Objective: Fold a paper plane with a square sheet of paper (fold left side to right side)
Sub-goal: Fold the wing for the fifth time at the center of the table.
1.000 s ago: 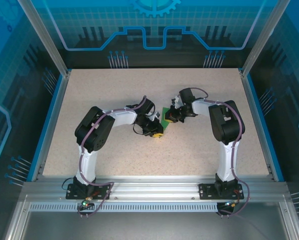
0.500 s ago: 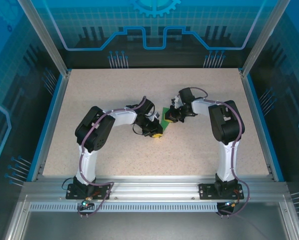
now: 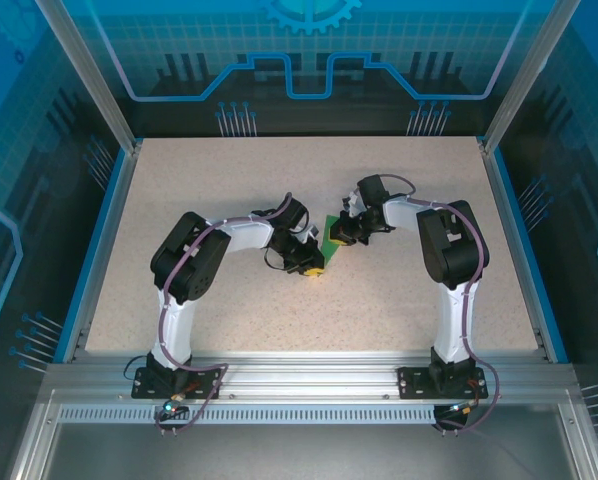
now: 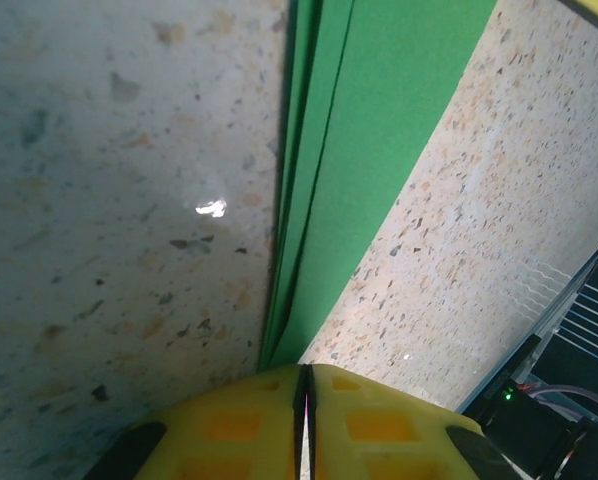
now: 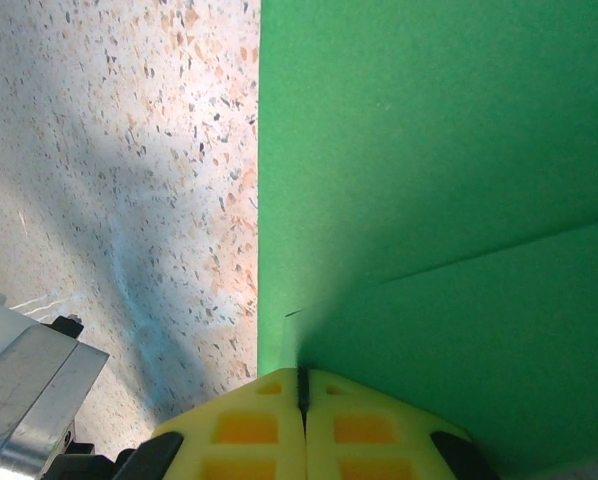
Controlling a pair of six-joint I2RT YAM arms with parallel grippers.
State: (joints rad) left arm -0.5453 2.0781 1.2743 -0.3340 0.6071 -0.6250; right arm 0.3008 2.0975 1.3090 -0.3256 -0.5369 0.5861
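From above, nothing has shifted in the last second. Both arms meet mid-table, left claw [image 3: 315, 268] and right claw [image 3: 337, 237] either side of the green paper [image 3: 329, 226]. Left wrist: claw [image 4: 304, 400] part open at the paper's [image 4: 379, 150] narrow layered end. Right wrist: claw [image 5: 302, 390] clamped on the paper's [image 5: 429, 150] edge, crease visible. A steady hold, so I'd say the fold is being pinned, not released.

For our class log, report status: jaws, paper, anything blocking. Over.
Left jaws part open, right jaws shut on thin bright green folded paper sheet. Speckled table beneath. No obstruction seen.
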